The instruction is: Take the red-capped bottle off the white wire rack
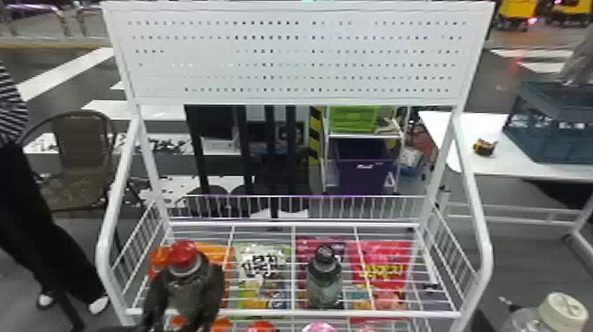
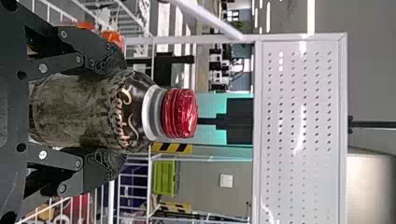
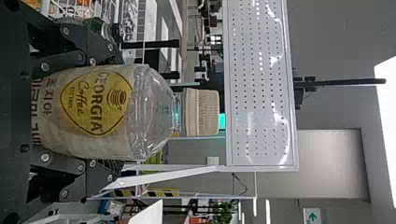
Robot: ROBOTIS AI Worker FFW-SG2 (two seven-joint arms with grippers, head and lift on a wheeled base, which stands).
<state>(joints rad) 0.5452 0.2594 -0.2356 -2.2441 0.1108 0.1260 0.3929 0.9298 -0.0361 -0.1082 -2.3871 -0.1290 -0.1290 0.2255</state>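
At the left side of the white wire rack point(image 1: 273, 313), near its front, the left gripper point(image 1: 187, 278) squeezes the red-capped bottle point(image 1: 182, 255) between its two fingers. The bottle is upright. Its bottom is hidden, so I can't tell if it touches the rack. Just left of its cap pokes up an orange thing point(image 1: 158, 256), mostly hidden and hard to make out.

Under the wires lie an orange pack point(image 1: 216, 250), then a white and green pack point(image 1: 260, 250). Next, a dark-capped bottle point(image 1: 324, 282) stands on the rack, partly covering a purple pack point(image 1: 306, 247). Then comes a red pack point(image 1: 381, 254), with wires crossing over it. Below the front bar, round red and pink tops are cut off.

At the far right, a cream-capped bottle point(image 1: 562, 311) is cut off at the bottom corner. The right gripper point(image 3: 114, 112) hugs it from both sides. Its bottom is hidden too.
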